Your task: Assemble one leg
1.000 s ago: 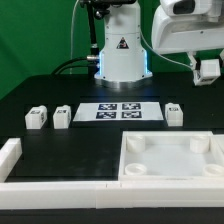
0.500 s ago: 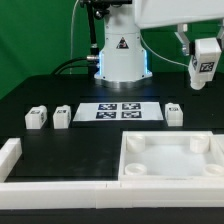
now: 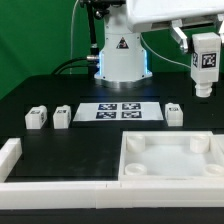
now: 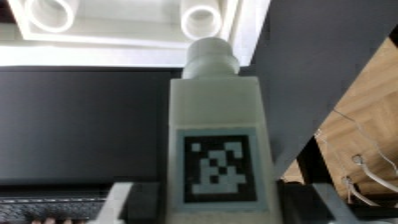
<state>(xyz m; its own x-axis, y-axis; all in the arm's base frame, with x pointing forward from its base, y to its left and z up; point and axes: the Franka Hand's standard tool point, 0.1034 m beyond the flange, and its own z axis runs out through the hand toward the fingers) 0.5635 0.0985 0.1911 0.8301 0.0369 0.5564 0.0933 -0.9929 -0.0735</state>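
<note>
The leg (image 3: pixel 204 68) hung in the tool (image 3: pixel 203 42), high over the tabletop (image 3: pixel 70 145) at the exterior view's right. The jaws were closed narrow onto its upper part. Its long axis stood upright, with the tagged face turned to the exterior camera and the rounded stub at the low end. The relation I cared about was leg to socket. The white tray piece (image 3: pixel 165 136) lay well below the leg, and its bulk reached toward the exterior view's left. In the wrist view the stub pointed straight down the camera's line at the tray, and one round socket (image 4: pixel 205 16) sat just past its tip (close to lined up, though I could not judge the true offset). I judged the next move to be a straight descent once that centring was trimmed. The arm reached in from above with the wrist pointing down. Three spare legs (image 3: pixel 37 118) and the marker board (image 3: pixel 120 110) lay well apart from it.
</note>
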